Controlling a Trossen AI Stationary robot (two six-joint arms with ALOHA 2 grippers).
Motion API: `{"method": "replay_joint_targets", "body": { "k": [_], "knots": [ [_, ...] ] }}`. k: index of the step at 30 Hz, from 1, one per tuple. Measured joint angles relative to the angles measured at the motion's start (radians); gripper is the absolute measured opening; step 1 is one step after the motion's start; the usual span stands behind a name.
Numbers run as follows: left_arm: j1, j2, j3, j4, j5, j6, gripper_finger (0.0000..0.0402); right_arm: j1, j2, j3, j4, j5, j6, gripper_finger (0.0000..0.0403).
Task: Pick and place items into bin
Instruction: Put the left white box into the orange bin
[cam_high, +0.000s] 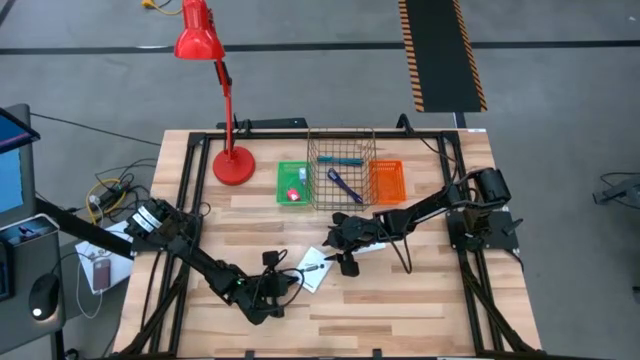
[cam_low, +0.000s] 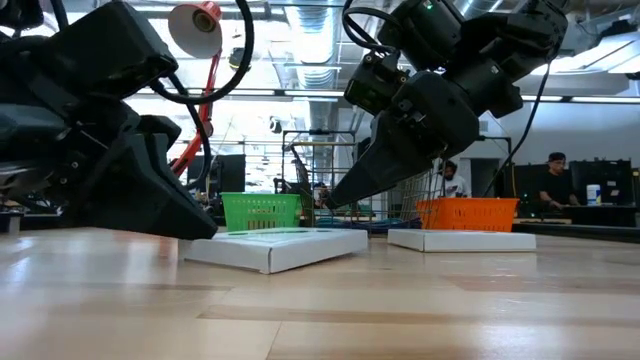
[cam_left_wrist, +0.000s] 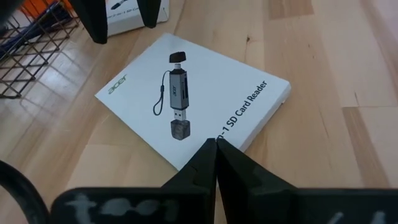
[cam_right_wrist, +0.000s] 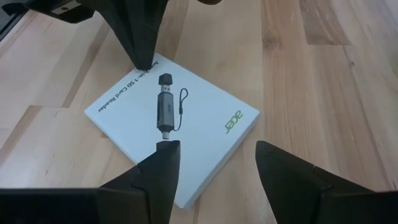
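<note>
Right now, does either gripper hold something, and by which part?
Nothing is held. The left gripper is shut at the white box's edge; the right gripper hangs open above it.

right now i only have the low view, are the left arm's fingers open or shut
Observer: Shut. The left gripper has its fingers pressed together, tips at the edge of the white box.
Operator: and the right one
Observer: The right gripper has its fingers open, at the opposite side of that same box.
Operator: anything in the wire basket
Observer: Yes. The high view shows a teal marker and a blue-purple strap lying in the wire basket.
</note>
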Motion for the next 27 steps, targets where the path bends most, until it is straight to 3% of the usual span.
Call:
{"method": "replay_joint_targets", "body": {
  "k": [27],
  "knots": [
    [-0.011, 0.0, 0.0, 0.002, 0.0, -0.052, 0.0, 0.0, 0.0, 0.0, 0.001, 0.003, 0.0, 0.0207]
  ]
}}
